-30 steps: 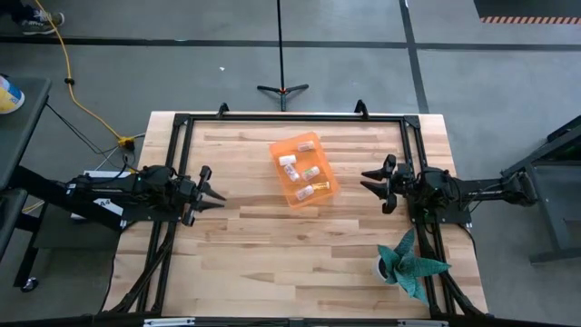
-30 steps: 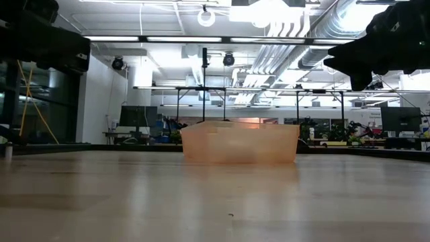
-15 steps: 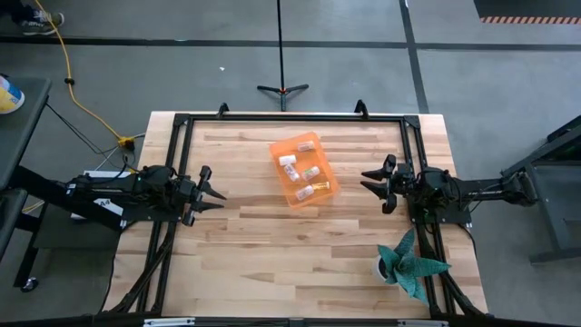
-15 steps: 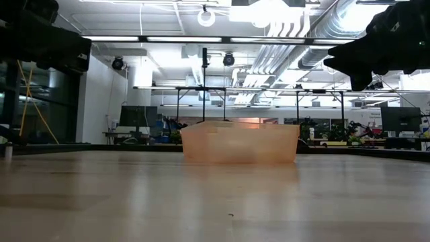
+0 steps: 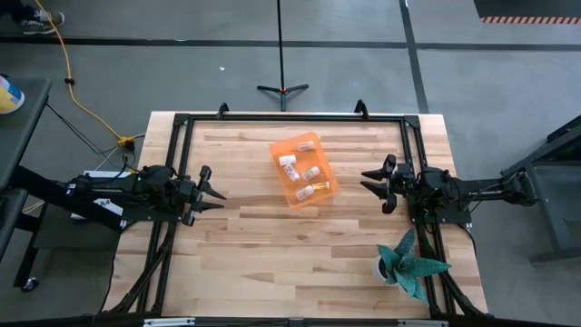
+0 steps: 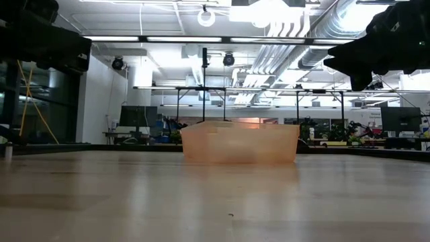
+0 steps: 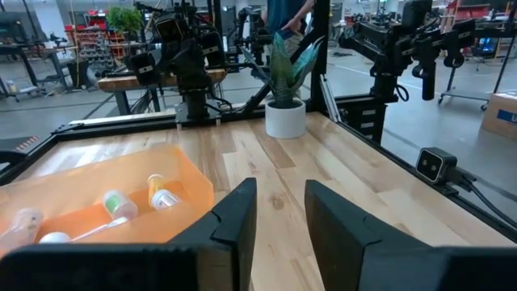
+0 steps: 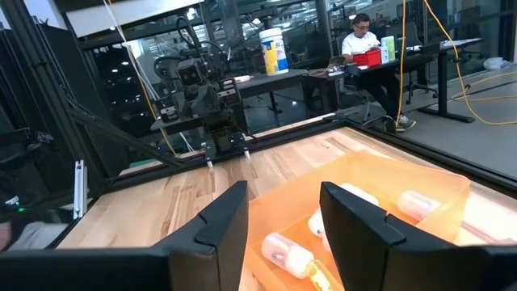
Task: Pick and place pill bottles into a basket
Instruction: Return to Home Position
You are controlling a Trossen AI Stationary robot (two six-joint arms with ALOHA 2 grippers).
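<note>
Pill bottles [image 5: 304, 177], several of them, lie on their sides inside the basket [image 5: 278, 151], a shallow see-through orange tray sitting at an angle on the pale wooden table [image 5: 272, 263], slightly toward the far side of its middle. Among them are white-capped clear bottles, one amber-yellow bottle [image 7: 161, 194] and one with a pale green cast [image 7: 115, 203]; none lies on the bare table outside the tray. The left gripper [image 5: 219, 193] hangs over the table's left side, well apart from the basket and pointed toward it, its two dark fingers [image 7: 239, 212] spread with nothing between them. The right gripper [image 5: 365, 182] mirrors it on the right, nearer the basket but not touching it, its fingers [image 8: 226, 218] likewise parted and empty. Near the table's front right corner stands a teal spiky-leaved plant [image 5: 413, 263] in a white pot, just beside the right arm's frame. Beyond the far edge of the table, a thin black stand [image 5: 281, 88] rests on the grey floor, and a yellow cable [image 5: 82, 102] trails across the floor on the left. Farther back in the room, a person [image 8: 359, 36] sits at a desk.
</note>
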